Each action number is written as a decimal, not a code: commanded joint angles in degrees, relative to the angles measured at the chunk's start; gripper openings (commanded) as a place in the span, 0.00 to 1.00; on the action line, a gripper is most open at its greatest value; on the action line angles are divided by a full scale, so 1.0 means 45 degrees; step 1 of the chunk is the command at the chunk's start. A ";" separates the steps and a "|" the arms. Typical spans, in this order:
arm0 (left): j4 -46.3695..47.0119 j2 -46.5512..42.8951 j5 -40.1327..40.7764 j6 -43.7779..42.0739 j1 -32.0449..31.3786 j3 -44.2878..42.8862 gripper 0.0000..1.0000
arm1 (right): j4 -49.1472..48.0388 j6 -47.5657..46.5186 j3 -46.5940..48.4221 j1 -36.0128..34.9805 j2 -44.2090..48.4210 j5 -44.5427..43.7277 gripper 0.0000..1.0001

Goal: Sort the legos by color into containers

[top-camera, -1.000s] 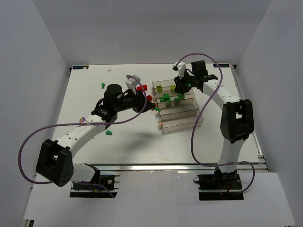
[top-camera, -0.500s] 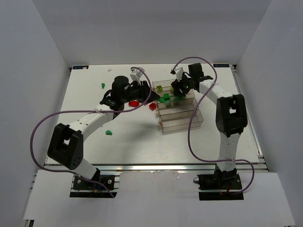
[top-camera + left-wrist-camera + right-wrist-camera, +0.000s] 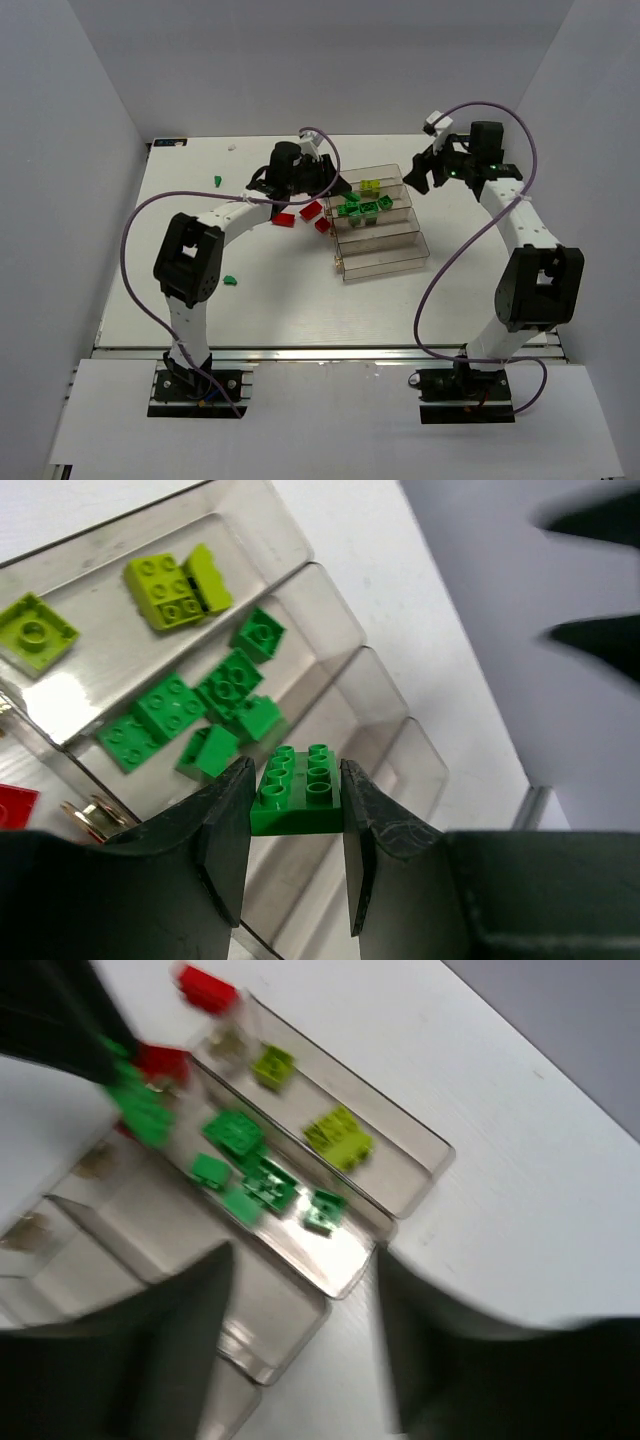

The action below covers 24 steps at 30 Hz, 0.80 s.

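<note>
Four clear trays (image 3: 385,262) lie side by side. The far tray holds yellow-green bricks (image 3: 369,187), also in the left wrist view (image 3: 175,580). The second tray holds several green bricks (image 3: 362,208), also seen by the left wrist (image 3: 215,705) and the right wrist (image 3: 250,1175). My left gripper (image 3: 335,190) is shut on a green brick (image 3: 297,788), held above the trays' left end. My right gripper (image 3: 413,180) is open and empty, off the trays' right end; its view is blurred (image 3: 295,1270). No purple brick shows.
Red bricks (image 3: 283,219), (image 3: 311,209), (image 3: 322,225) lie on the table left of the trays. Loose green bricks lie at the far left (image 3: 217,180) and nearer the front (image 3: 229,280). White walls enclose the table on three sides.
My left arm has swung to the right and farther back with the green brick, up to the trays' left end. My right gripper has drawn back from over the trays to the right.
</note>
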<state>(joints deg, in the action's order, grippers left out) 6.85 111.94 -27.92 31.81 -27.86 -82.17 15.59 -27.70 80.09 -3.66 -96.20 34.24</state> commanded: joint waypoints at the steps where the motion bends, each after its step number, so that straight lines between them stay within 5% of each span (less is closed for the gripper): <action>1: -0.0759 0.0630 0.1025 -0.0194 -0.0020 -0.1190 0.00 | 0.2065 -0.0188 0.1178 0.0324 -0.0317 0.4193 0.54; 3: -0.0800 0.1234 0.1107 -0.0214 -0.0059 -0.1736 0.00 | 0.2724 -0.0288 0.1284 0.0364 -0.0321 0.4966 0.30; 5: -0.0916 0.1607 0.1321 -0.0195 -0.0137 -0.2128 0.00 | 0.1700 0.0061 0.0159 0.0364 0.0338 0.5301 0.18; 15: -0.1425 0.3405 0.1186 0.0137 -0.0625 -0.4336 0.18 | 0.1417 0.0218 -0.0846 0.0364 0.0968 0.5126 0.28; 19: -0.1445 0.3932 0.1127 0.0371 -0.0821 -0.4903 0.35 | 0.1339 0.0317 -0.0982 0.0364 0.0988 0.5126 0.33; 24: -0.0918 0.3681 0.1692 0.0801 -0.0841 -0.4378 0.70 | 0.1378 0.0336 -0.1002 0.0364 0.1085 0.5184 0.38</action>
<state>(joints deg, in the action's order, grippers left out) 0.82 130.41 -21.89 34.06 -31.59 -102.02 22.55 -26.89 75.96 -2.04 -93.93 55.72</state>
